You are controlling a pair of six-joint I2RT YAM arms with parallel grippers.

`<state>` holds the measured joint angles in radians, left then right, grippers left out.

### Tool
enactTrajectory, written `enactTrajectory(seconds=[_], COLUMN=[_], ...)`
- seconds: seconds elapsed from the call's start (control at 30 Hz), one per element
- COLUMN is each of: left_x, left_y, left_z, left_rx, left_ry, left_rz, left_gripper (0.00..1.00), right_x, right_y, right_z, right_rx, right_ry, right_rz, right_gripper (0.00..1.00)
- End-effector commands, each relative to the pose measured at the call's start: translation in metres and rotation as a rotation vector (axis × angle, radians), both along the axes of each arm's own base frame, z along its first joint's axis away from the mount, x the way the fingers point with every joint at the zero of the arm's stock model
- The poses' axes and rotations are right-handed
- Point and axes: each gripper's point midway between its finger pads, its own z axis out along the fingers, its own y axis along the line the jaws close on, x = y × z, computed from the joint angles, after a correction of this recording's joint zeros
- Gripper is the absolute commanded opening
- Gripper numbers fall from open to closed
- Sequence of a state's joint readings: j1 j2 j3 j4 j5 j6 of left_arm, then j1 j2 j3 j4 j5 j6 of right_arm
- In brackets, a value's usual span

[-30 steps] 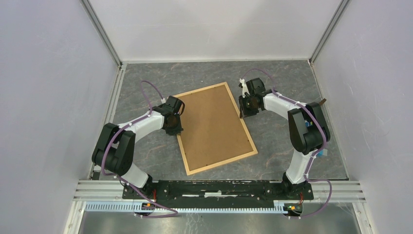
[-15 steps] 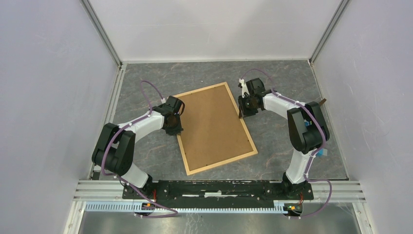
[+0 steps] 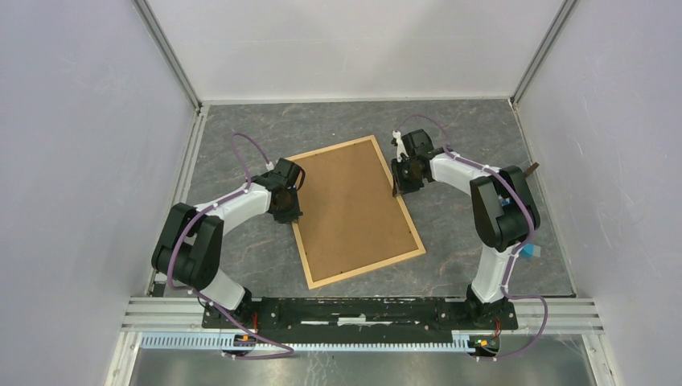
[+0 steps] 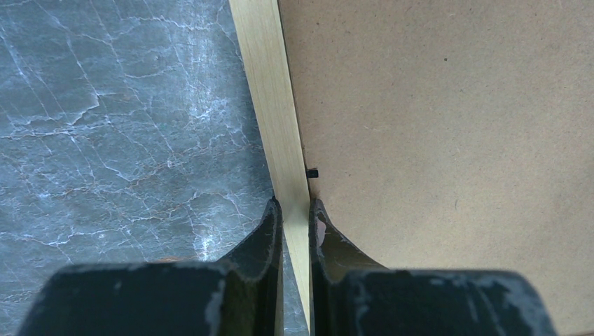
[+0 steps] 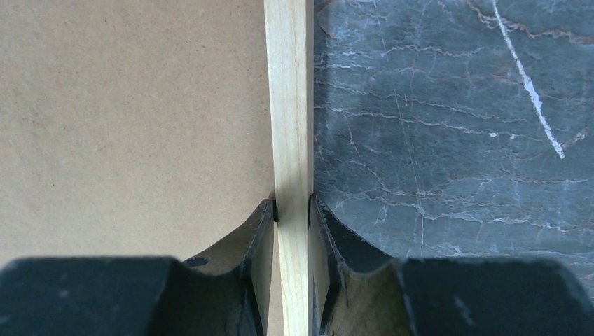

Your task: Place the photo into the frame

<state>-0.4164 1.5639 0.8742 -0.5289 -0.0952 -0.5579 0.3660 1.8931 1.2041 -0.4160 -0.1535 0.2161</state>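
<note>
Elbow of right arm [image 3: 499,211] edged inward; frame [image 3: 367,268] thin pale wood, backing [image 3: 354,209] up; left gripper [image 4: 293,204], right gripper [image 5: 292,203] clamp rails.

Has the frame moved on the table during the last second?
No. The frame lies exactly where it was, judged against the rear edge of the table.

Brown backing board [image 3: 354,209] flat, mid-table; grey marbled tabletop [image 3: 241,129]; white enclosure walls [image 3: 354,40] around.
</note>
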Motion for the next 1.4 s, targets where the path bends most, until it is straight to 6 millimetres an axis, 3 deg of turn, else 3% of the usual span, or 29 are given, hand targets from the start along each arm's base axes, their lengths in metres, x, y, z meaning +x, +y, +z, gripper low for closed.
enactTrajectory(seconds=[0.0,0.1,0.17,0.23,0.27,0.33,0.4,0.53,0.63,0.77,1.07,1.37], left_x=[-0.011,-0.012,-0.012,-0.013,-0.013,-0.014,-0.014,-0.014,-0.015,-0.017,-0.016,-0.016], left_y=[-0.001,0.0,-0.001,0.0,0.0,0.001,0.001,0.001,0.001,0.001,-0.001,-0.001], left_z=[-0.014,-0.013,-0.014,-0.014,-0.015,-0.015,-0.014,-0.013,-0.012,-0.013,-0.014,-0.014], left_rx=[0.01,0.014,0.017,0.019,0.023,0.027,0.032,0.039,0.041,0.047,0.055,0.057], left_ry=[0.037,0.035,0.036,0.039,0.042,0.042,0.04,0.033,0.032,0.032,0.033,0.033], left_rz=[-0.064,-0.066,-0.069,-0.071,-0.072,-0.073,-0.076,-0.082,-0.088,-0.095,-0.1,-0.105], left_gripper=[0.02,0.02,0.02,0.02,0.02,0.02,0.02,0.02,0.02,0.02,0.02,0.02], right_x=[-0.029,-0.034,-0.038,-0.03,-0.018,0.015,0.046,0.08,0.1,0.119,0.122,0.123], right_y=[-0.031,-0.025,0.004,0.044,0.049,0.041,0.028,0.02,0.022,0.027,0.027,0.025], right_z=[-0.068,-0.078,-0.072,-0.03,-0.005,0.038,0.063,0.063,0.063,0.059,0.03,0.014], right_rx=[-0.229,-0.227,-0.082,0.171,0.231,0.229,0.16,0.052,0.043,0.029,0.0,-0.014], right_ry=[0.135,0.162,0.188,0.135,0.064,-0.086,-0.172,-0.146,-0.164,-0.156,-0.105,-0.085], right_rz=[-0.031,-0.007,0.082,0.159,0.148,0.091,0.04,0.011,-0.004,-0.002,0.011,0.004], right_gripper=[0.3,0.32,0.34,0.38,0.41,0.53,0.58,0.54,0.42,0.35,0.32,0.31])
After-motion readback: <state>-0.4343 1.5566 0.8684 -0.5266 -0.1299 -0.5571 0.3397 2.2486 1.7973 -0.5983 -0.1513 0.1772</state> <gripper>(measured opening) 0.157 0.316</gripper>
